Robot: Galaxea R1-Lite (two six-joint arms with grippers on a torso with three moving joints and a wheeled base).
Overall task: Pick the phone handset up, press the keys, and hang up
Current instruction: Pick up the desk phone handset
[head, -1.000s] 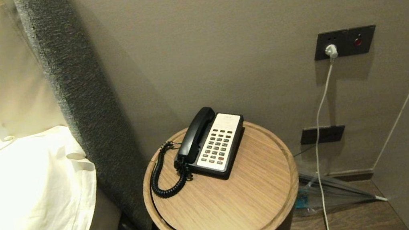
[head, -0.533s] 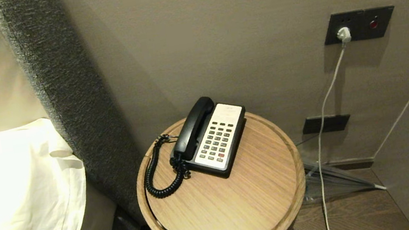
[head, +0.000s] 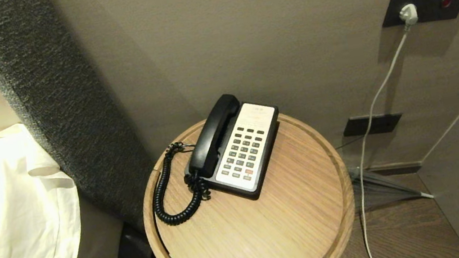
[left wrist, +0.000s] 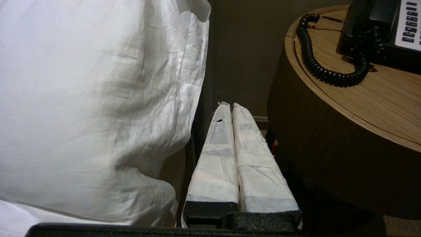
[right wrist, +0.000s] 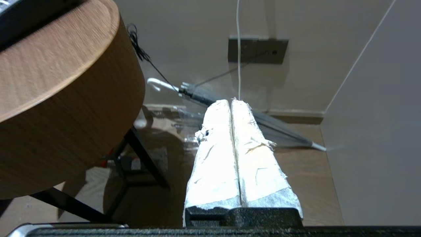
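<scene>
Round wooden table (head: pixel 271 223), phone handset (head: pixel 214 136) cradled near far rim, left gripper (left wrist: pixel 229 106) and right gripper (right wrist: pixel 231 101) fingers closed, empty

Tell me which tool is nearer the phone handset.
Left, by my estimate. The left tool sits low between the pillow and the table, on the side of the phone handset. The right tool is low off the table's opposite side.
</scene>
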